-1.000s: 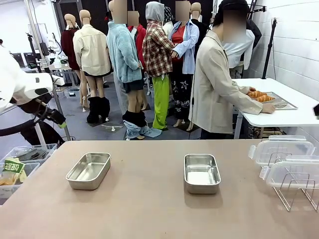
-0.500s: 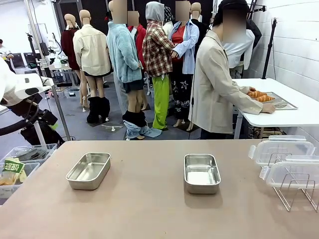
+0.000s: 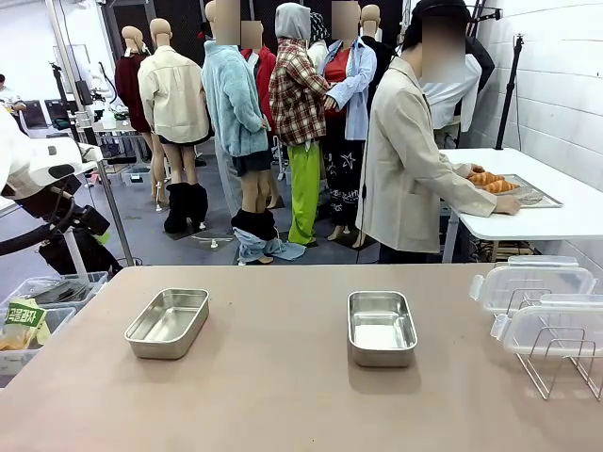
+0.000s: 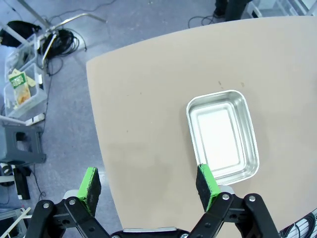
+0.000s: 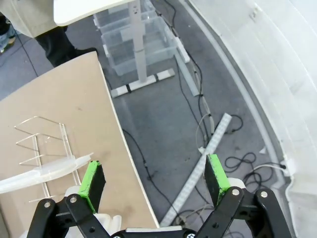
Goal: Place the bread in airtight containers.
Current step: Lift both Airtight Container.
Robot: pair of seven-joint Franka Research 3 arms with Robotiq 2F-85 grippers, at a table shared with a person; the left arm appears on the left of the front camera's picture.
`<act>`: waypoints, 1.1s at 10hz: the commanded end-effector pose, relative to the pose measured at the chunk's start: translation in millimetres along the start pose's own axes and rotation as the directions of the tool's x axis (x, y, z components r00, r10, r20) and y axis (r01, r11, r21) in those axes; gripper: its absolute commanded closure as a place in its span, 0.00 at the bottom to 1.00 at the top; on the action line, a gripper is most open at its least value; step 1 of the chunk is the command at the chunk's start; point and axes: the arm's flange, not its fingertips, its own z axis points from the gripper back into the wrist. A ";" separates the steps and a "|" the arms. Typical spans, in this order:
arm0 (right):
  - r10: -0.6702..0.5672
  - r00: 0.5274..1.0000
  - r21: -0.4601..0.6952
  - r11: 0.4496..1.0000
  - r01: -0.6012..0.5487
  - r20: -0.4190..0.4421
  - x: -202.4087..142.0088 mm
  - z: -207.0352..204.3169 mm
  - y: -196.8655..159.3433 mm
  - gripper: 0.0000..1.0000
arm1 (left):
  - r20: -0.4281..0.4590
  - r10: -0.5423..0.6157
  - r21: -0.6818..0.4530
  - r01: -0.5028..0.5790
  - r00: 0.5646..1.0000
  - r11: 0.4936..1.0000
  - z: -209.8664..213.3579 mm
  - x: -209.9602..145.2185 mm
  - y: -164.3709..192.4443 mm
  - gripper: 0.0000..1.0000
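Two empty steel containers sit on the tan table [image 3: 283, 395], one at the left [image 3: 168, 322] and one at the middle [image 3: 381, 327]. Their clear lids [image 3: 532, 282] rest on a wire rack [image 3: 556, 363] at the right. Two croissants [image 3: 485, 178] lie on a flat tray [image 3: 537, 196] on a white side table, under the person's hand [image 3: 509, 202]. My left gripper [image 4: 148, 182] hangs open high above the table's left edge, the left container [image 4: 223, 136] below it. My right gripper [image 5: 154, 176] is open over the floor beside the table, near the rack [image 5: 44, 144] and a lid [image 5: 44, 171].
My left arm [image 3: 38, 169] stands off the table's left side. Plastic bins [image 3: 38, 320] with a green packet sit on the floor there. The person [image 3: 405, 160] stands behind the table, turned toward the side table. Cables and storage bins [image 5: 133, 44] lie on the floor at the right.
My left arm has drawn back a little to the left, away from the table. The containers, lids and the person's hand on the tray stay as they were.
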 end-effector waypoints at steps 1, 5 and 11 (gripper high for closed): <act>0.005 1.000 -0.002 1.000 -0.005 -0.002 0.0 0.3 1.3 0.00 | 0.001 -0.012 0.008 0.012 1.000 1.000 1.1 0.6 2.8 0.00; 0.005 1.000 -0.002 1.000 -0.005 -0.002 0.0 0.3 1.3 0.00 | 0.001 -0.012 0.008 0.012 1.000 1.000 1.1 0.6 2.8 0.00; 0.005 1.000 -0.002 1.000 -0.005 -0.002 0.0 0.3 1.3 0.00 | 0.001 -0.012 0.008 0.012 1.000 1.000 1.1 0.6 2.8 0.00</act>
